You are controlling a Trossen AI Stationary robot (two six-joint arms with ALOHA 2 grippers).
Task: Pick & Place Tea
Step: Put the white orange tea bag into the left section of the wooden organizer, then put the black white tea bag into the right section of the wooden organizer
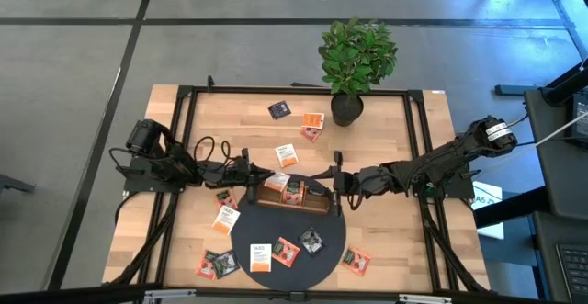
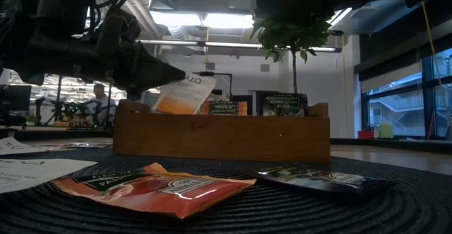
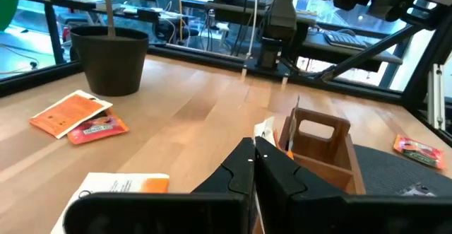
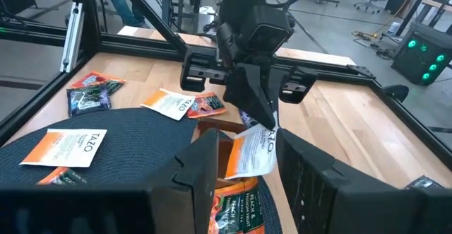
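Both arms are showing matte black, angular housings with blocky joints. Black cables are looping along the left arm, whose hand (image 4: 263, 117) is tapering to a wedge. The right hand (image 4: 244, 174) is showing broad, flat black fingers (image 4: 201, 167); a pale cable is running from its base.

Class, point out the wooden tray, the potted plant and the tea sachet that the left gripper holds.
wooden tray (image 2: 221, 139), low view, front wall.
potted plant (image 1: 346, 109), high view, pot.
tea sachet (image 4: 253, 150), right wrist view, white-and-orange face.
left gripper (image 4: 266, 121), right wrist view, fingertips.
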